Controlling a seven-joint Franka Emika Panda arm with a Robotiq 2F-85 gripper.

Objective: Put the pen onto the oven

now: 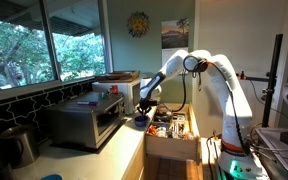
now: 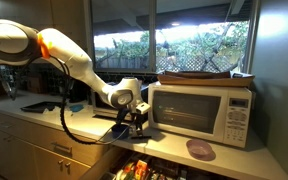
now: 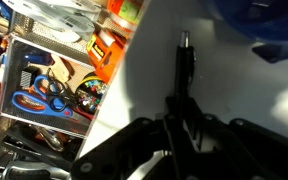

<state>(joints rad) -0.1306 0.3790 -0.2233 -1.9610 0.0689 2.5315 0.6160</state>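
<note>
The silver toaster oven (image 1: 84,122) with a dark glass door stands on the counter near the camera in an exterior view. I do not see it in the wrist view. My gripper (image 1: 144,105) (image 2: 135,120) (image 3: 184,100) hangs low over the counter's front edge, beyond the oven's far end. It is shut on a thin black pen (image 3: 184,58), which sticks out past the fingertips over the white counter. I cannot tell whether the pen touches the counter.
A white microwave (image 2: 199,112) (image 1: 116,88) with a brown board on top stands right beside my gripper. A blue dish (image 3: 259,25) (image 1: 141,120) lies close by. An open drawer of tools and scissors (image 3: 44,95) (image 1: 169,125) is below the counter edge. A purple plate (image 2: 199,150) lies in front of the microwave.
</note>
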